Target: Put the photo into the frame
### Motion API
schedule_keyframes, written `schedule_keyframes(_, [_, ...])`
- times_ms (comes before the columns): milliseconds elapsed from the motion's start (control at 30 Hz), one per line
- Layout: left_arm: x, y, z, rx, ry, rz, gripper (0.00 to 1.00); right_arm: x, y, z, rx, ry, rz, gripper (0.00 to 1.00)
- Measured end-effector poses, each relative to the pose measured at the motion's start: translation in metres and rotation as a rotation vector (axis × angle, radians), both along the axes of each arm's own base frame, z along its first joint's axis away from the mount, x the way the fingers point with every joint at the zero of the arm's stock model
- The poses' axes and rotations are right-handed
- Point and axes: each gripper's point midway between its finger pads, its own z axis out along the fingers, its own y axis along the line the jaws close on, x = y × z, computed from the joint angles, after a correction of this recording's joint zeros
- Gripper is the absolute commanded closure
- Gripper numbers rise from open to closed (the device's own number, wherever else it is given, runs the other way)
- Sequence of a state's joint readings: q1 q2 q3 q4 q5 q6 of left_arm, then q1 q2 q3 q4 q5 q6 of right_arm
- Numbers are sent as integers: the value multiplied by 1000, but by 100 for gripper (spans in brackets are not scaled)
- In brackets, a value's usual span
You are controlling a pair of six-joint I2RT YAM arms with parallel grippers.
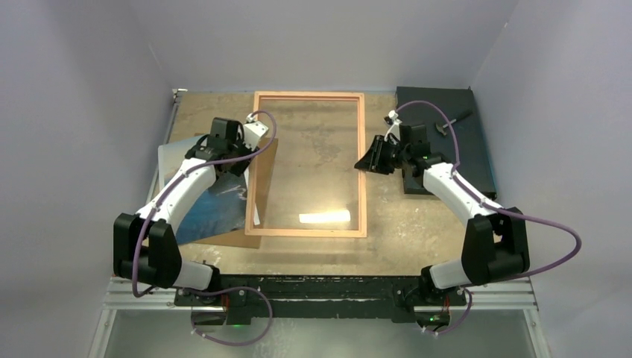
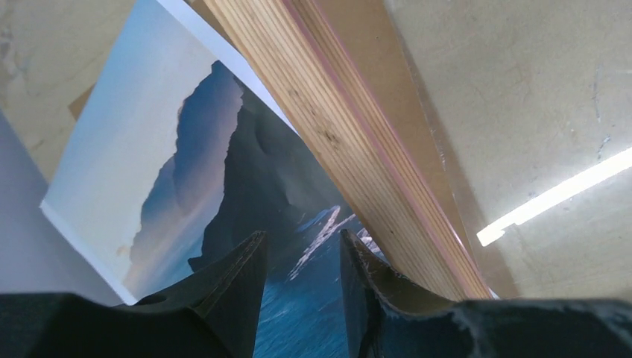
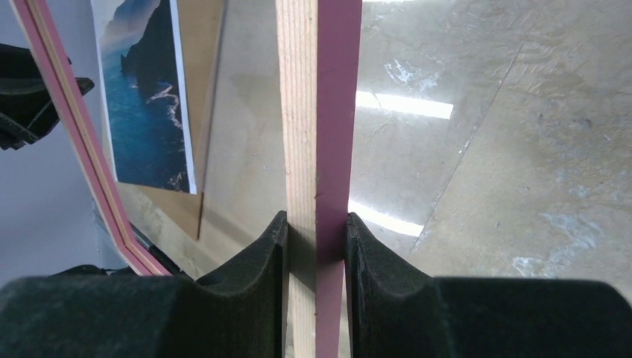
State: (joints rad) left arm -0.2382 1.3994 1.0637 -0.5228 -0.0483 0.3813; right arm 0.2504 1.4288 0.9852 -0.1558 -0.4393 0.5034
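Observation:
The frame (image 1: 308, 95), a thin pale-wood rim with nothing inside it, is held up above the middle of the table. My right gripper (image 1: 367, 162) is shut on its right rail; in the right wrist view the gripper (image 3: 316, 218) clamps the wood-and-pink rail (image 3: 317, 112). The photo (image 1: 216, 209), dark peaks over blue sea, lies left of the frame on the brown backing board (image 1: 262, 160). In the left wrist view my left gripper (image 2: 302, 237) hovers open over the photo (image 2: 186, 171), beside the frame's left rail (image 2: 350, 127), nothing between its fingers.
A black box (image 1: 462, 160) with a small tool (image 1: 451, 123) on it stands at the back right. Grey walls close in the table on the left, back and right. The frame's left rail overlaps the backing board's edge.

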Motion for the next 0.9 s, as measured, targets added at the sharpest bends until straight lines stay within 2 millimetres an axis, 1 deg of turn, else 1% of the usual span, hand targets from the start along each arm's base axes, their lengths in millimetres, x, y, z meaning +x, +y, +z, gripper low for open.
schedule_keyframes(67, [1,0,-2,-29,14,3,60,-1,4,2,19,-8,18,100])
schedule_keyframes(200, [-3,0,-6,-109,53,-2,60,-3,5,-2,28,13,17,100])
schedule_keyframes(333, [-3,12,-5,-165,71,20,60,-1,4,-2,33,25,-6,100])
schedule_keyframes(400, [-1,17,-2,-177,68,26,60,5,2,-2,32,38,-19,100])
schedule_keyframes(467, [0,17,1,-179,65,6,60,15,-3,0,32,47,-41,100])
schedule_keyframes(500, [-1,16,1,-182,66,-2,56,20,-7,0,31,49,-56,100])
schedule_keyframes(533, [-2,14,0,-185,70,-17,52,24,-13,1,28,49,-81,100])
schedule_keyframes(567, [-3,12,0,-189,76,-29,49,27,-20,1,20,50,-108,100])
schedule_keyframes(700, [-7,2,-4,-221,93,-86,29,44,-53,10,-44,41,-221,100])
schedule_keyframes(800, [-12,-10,-14,-275,139,-127,26,55,-79,24,-81,9,-294,100])
schedule_keyframes(900, [-21,-24,-33,-314,216,-156,24,56,-106,37,-104,-14,-363,100])
